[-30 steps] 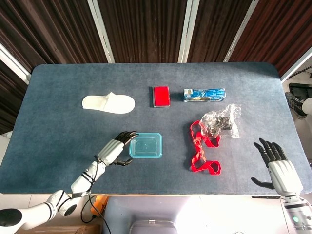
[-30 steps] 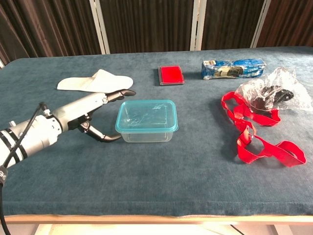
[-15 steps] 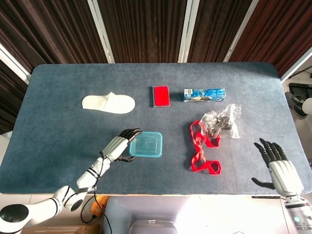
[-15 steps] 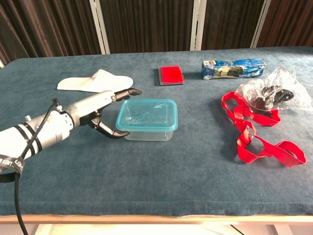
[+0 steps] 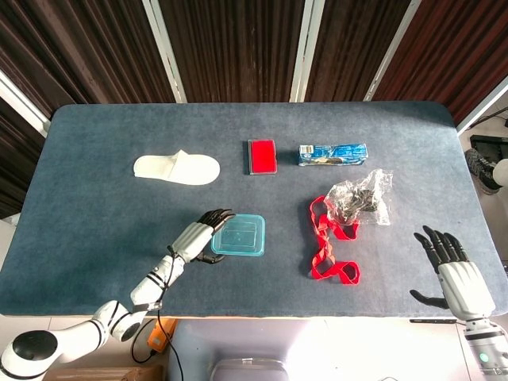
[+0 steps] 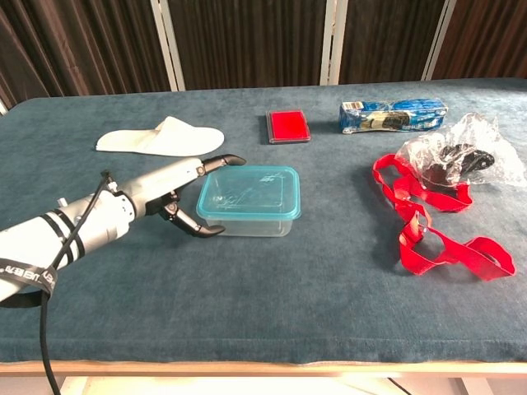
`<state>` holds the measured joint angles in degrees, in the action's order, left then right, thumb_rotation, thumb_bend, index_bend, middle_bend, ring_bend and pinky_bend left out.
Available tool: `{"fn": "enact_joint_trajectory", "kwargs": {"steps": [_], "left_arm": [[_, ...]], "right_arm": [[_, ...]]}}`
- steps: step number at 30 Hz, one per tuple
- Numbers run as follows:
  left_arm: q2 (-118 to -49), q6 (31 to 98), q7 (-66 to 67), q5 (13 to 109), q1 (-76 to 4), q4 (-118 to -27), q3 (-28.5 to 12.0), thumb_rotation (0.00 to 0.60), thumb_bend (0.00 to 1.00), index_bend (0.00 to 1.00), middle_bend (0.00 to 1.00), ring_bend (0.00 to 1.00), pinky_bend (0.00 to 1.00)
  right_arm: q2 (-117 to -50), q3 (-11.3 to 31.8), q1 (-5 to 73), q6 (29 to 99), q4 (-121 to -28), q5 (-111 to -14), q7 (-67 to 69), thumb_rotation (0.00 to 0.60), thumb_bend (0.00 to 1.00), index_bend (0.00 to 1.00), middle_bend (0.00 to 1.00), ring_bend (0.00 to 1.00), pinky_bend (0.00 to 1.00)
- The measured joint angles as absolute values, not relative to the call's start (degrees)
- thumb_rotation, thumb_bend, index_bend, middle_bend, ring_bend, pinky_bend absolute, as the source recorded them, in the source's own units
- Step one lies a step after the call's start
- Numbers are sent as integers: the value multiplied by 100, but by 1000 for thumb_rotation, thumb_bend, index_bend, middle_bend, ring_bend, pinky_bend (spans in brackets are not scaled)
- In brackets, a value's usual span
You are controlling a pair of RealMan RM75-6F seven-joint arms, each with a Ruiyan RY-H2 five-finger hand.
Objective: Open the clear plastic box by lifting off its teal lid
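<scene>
The clear plastic box (image 5: pixel 242 238) (image 6: pixel 247 212) stands at the front middle of the table, with its teal lid (image 5: pixel 238 233) (image 6: pixel 247 189) seated on top. My left hand (image 5: pixel 203 235) (image 6: pixel 169 197) is at the box's left end, its fingers spread apart. The upper fingers reach over the lid's far left corner, and the thumb curls against the box's near left corner. Nothing is lifted. My right hand (image 5: pixel 454 274) hovers with spread fingers off the table's front right corner, far from the box, and holds nothing. The chest view does not show it.
A white slipper (image 5: pixel 176 168) (image 6: pixel 160 137) lies at the back left. Behind the box lie a red flat case (image 5: pixel 262 155) (image 6: pixel 288 126) and a blue packet (image 5: pixel 332 153) (image 6: pixel 393 115). A red strap (image 5: pixel 329 242) (image 6: pixel 428 222) and a clear bag (image 5: pixel 361 198) (image 6: pixel 461 159) lie to the right.
My left hand has slid right until its fingers bracket the box's left end. The box has barely shifted. The right hand has stayed where it was.
</scene>
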<state>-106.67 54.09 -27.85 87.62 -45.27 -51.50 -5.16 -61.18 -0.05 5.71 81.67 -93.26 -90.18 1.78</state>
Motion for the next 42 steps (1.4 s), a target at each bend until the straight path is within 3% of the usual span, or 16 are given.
{"fn": "enact_joint_trajectory", "kwargs": {"steps": [5,12,20,28,30,36,42], "left_arm": [[-10797,5477,-2809,8767,-4569,-4990,-517,600,256,0,176,27,122],[-10987,5513,-2884,8725,-4590,-4714,-513,600,264,76,426,235,323],[-11066,5867,-2850,8785,-4476,-4686,-446,600,290,133,565,360,479],[-10987,6215,-2619,9029,-4279,-4982,-168,600,290,142,621,412,532],[-10938,6235,-2485,9094,-4224,-5141,-34,600,290,142,623,414,535],[-10818,6184,-2008,9115,-4118,-5566,91,600,290,142,632,424,548],[-10708,6156,-1831,8992,-4052,-5748,15,600,291,144,642,433,556]], "right_arm": [[-6115,-6,573,8168,-9326,-9025,191,600,173,0,0,0,0],[-6111,-13,580,8163,-9329,-9050,212,600,173,0,0,0,0],[-6181,-31,628,8125,-9315,-9146,82,600,173,0,0,0,0],[-6443,-39,813,8034,-9186,-9465,-138,600,177,0,0,0,0],[-6637,-18,1045,7856,-9096,-9711,-221,600,177,27,0,0,0],[-7551,152,2004,6964,-8632,-10046,-480,600,177,238,1,0,0],[-8506,263,2604,6802,-8036,-10369,-530,600,177,408,31,0,0]]}}
